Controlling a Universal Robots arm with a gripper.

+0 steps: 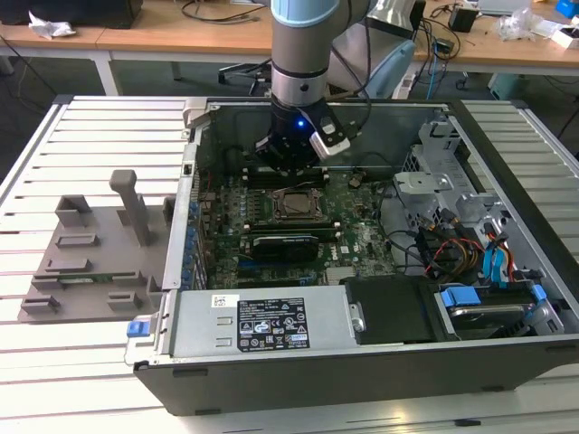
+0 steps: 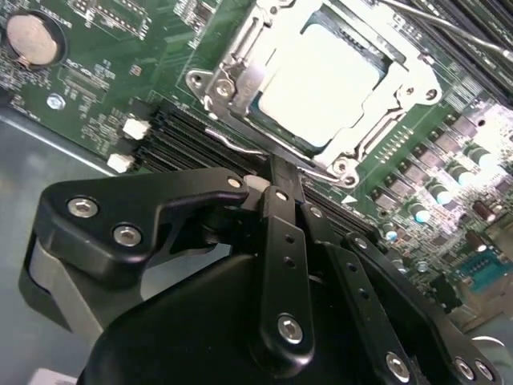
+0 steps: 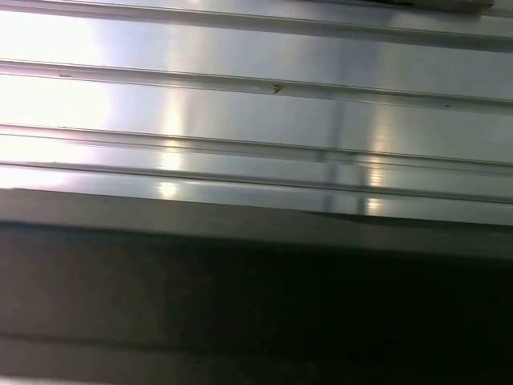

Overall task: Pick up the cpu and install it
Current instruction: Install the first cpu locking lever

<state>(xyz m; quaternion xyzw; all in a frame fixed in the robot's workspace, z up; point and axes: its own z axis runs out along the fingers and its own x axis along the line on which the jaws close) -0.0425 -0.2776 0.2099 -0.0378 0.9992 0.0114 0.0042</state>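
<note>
The cpu lies flat in the motherboard socket, its silvery top bright, with the metal frame around its edges. In the exterior view the socket sits mid-board inside the open computer case. My gripper hangs just behind the socket, low over the board. In the second wrist view the gripper has its black fingers drawn together with nothing between them. The tips point at the socket's near edge, beside the thin wire lever.
A grey fixture plate with upright blocks lies on the slatted table at the exterior view's left. Inside the case a power supply sits along the front, with a drive cage and cables to the right. Memory slots flank the socket.
</note>
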